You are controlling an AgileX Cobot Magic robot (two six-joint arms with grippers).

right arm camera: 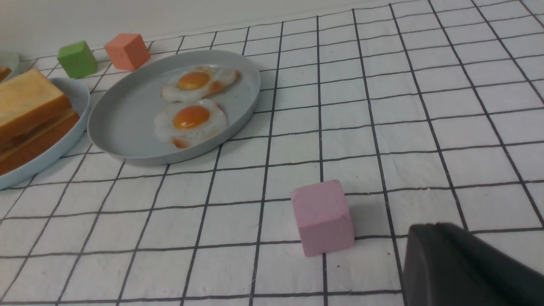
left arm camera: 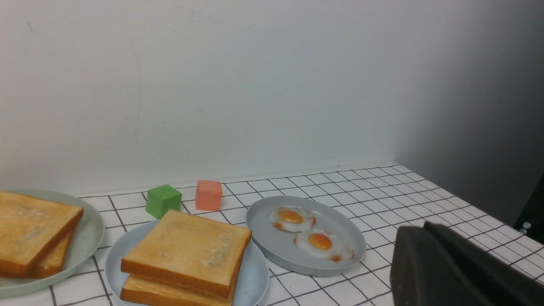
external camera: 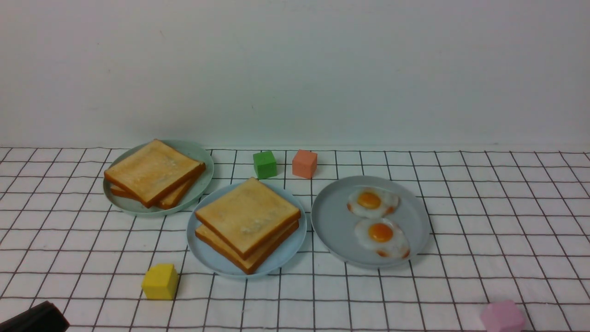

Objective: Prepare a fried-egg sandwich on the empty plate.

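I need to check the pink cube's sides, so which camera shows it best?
The right wrist view: the pink cube appears whole there. The front view cuts it off at the bottom edge; the left wrist view doesn't show it.

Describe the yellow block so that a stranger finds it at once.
Find the blue plate holding stacked toast. Just nearer the robot and to its left sits a small block, the only yellow one; the others are green, orange and pink.
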